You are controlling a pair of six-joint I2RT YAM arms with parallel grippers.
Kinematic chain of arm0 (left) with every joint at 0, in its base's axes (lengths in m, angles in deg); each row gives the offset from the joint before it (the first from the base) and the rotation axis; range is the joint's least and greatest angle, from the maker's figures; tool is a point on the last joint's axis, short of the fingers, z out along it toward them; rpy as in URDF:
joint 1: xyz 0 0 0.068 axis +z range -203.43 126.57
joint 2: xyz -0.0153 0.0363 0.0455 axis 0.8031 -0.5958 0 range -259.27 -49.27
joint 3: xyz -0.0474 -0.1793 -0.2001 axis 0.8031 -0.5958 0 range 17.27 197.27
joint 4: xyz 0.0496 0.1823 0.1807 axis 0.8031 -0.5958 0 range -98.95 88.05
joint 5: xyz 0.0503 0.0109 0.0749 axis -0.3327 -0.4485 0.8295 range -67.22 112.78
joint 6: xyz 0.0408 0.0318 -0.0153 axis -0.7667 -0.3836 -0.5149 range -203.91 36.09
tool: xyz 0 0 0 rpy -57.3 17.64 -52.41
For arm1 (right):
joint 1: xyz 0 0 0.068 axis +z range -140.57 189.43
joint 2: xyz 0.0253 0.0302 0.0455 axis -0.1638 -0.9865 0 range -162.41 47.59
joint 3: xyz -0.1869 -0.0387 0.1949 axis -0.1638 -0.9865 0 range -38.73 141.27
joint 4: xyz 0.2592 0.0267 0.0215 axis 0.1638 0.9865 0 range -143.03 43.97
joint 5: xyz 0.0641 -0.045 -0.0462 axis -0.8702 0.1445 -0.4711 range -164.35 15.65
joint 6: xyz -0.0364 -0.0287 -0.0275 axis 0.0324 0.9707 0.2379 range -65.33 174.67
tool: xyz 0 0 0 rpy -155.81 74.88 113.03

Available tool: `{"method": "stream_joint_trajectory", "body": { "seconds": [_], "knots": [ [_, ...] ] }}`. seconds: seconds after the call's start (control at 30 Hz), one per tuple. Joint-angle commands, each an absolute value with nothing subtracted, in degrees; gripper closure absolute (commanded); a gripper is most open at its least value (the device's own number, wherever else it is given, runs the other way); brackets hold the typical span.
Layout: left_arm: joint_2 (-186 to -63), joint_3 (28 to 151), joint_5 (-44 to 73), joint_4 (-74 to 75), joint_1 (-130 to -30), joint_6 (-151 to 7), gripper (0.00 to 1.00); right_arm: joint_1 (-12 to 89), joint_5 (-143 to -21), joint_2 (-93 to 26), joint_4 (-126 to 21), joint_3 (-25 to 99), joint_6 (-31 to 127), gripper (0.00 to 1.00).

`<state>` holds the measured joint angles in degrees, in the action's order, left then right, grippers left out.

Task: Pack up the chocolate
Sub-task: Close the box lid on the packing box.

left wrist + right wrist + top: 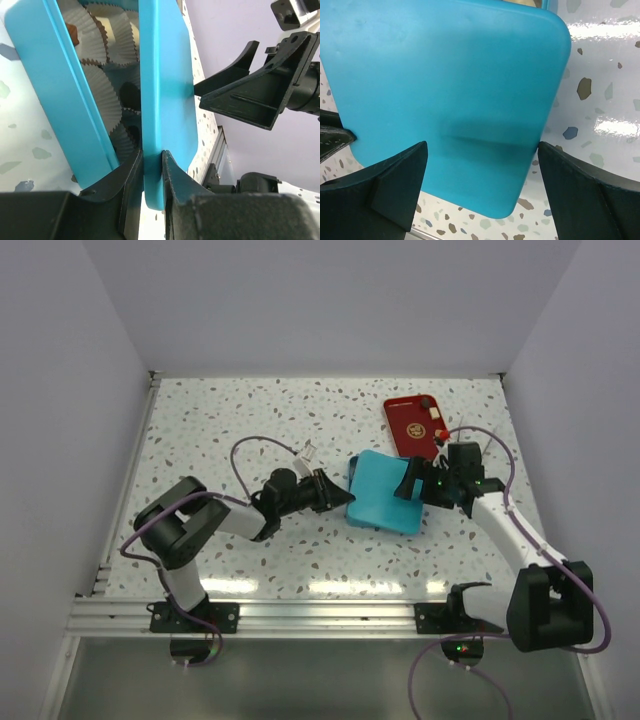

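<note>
I read this as the lid-closing step. My left gripper (152,172) pinches the edge of the lid (165,90), holding it ajar over the teal box (385,498). The chocolate (74,34) sits in paper cups (100,90) inside, upper left of the left wrist view. My right gripper (481,150) is spread wide, straddling the lid's corner. Next I'd lower the lid squarely.
</note>
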<state>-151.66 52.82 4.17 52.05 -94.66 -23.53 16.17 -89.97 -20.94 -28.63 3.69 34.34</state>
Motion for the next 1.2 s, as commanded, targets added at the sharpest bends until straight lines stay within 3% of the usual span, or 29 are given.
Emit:
{"method": "stream_joint_trajectory", "body": {
  "seconds": [0.0,0.7,1.17],
  "knots": [
    [-148.94,56.11,8.98,47.28,-94.38,-28.62,0.84,16.55,-92.64,-21.58,-31.76,7.59,32.97,0.05],
    [-144.37,58.49,19.17,33.21,-97.02,-37.24,0.85,16.46,-94.74,-25.62,-34.93,10.49,31.65,0.05],
    [-144.19,57.09,17.24,37.86,-97.02,-30.91,0.90,16.55,-86.84,-22.37,-30.18,11.11,34.11,0.01]
  ]
}}
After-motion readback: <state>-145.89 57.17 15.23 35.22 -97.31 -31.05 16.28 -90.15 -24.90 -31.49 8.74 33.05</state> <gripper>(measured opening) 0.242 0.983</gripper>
